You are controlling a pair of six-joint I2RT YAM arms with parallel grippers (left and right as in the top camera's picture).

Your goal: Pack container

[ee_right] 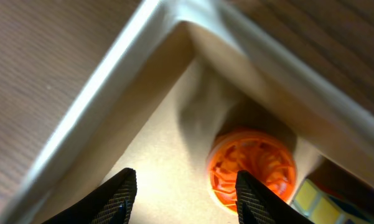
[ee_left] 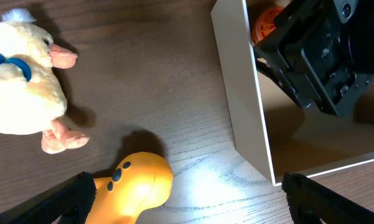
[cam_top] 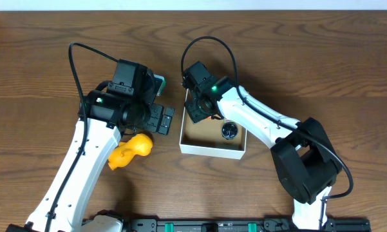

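My left arm [cam_top: 84,161] stood up from the near edge of the table [cam_top: 38,58], left of centre, white forearm leaning away toward the middle, wrist bent to the right. I had the left gripper [cam_top: 162,120] facing down, its fingers [ee_left: 74,200] splayed wide at both sides of the wrist view, nothing between them. My right arm [cam_top: 261,121] was planted at the near edge on the right side, black elbow folded, white forearm stretched across toward the table's middle. There the right gripper [cam_top: 198,111] pointed down, and its fingertips [ee_right: 121,196] stood somewhat apart, gripping nothing.
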